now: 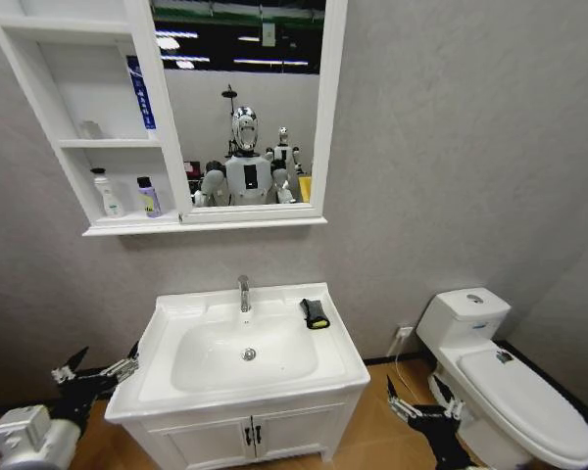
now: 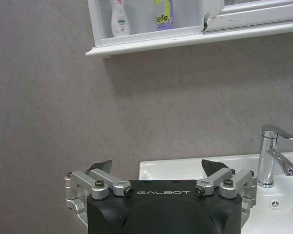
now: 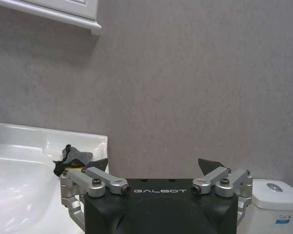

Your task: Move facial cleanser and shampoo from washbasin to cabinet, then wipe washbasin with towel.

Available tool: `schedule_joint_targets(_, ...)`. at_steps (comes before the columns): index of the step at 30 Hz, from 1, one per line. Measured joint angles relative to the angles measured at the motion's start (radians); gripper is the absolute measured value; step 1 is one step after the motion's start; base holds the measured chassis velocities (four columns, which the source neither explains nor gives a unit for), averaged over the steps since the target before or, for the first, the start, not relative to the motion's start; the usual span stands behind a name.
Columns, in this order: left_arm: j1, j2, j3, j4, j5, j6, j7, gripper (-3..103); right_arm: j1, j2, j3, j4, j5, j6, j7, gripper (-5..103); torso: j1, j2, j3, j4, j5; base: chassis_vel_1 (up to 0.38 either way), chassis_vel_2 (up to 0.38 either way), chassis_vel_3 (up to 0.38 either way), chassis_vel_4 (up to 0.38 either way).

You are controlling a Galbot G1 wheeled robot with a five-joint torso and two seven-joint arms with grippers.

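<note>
A white rectangular ceramic washbasin (image 1: 167,377) with a round bowl is seen in the middle of the head view, with one shiny chrome tap (image 1: 243,293) at its back edge. A small black folded towel with a yellow patch (image 1: 316,313) is laid on the back right corner of the washbasin, just beside the bowl. The towel is touched by nothing.

Above the washbasin, a white wall cabinet with open shelves and a framed mirror (image 1: 127,227) is hung. On its lowest shelf, a white bottle (image 1: 108,194) and a clear bottle with a purple and yellow label (image 1: 149,198) are stood side by side, both upright.

The left gripper (image 1: 98,367) is held low, beside the left edge of the washbasin, and its fingers are spread wide with nothing between them. The right gripper (image 1: 421,399) is held low, between the washbasin cupboard and a white toilet (image 1: 514,392). Its fingers are spread wide too, and nothing is held in them.
</note>
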Motion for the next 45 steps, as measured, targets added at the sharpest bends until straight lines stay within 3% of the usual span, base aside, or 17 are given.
schedule_joint_targets(26,0.0,0.0,0.0,0.0,0.0,0.0,0.0,100,-0.002,0.007,-0.009,0.005,-0.012,-0.003,0.003,100,0.001,0.0,0.0,-0.0001,0.0003,0.009,-0.01,-0.009,0.01)
schedule_joint_targets(45,0.0,0.0,0.0,0.0,0.0,0.0,0.0,100,-0.001,0.007,-0.01,0.003,-0.011,-0.004,0.003,100,0.0,0.0,0.0,0.0002,-0.0005,0.233,-0.23,-0.225,0.224)
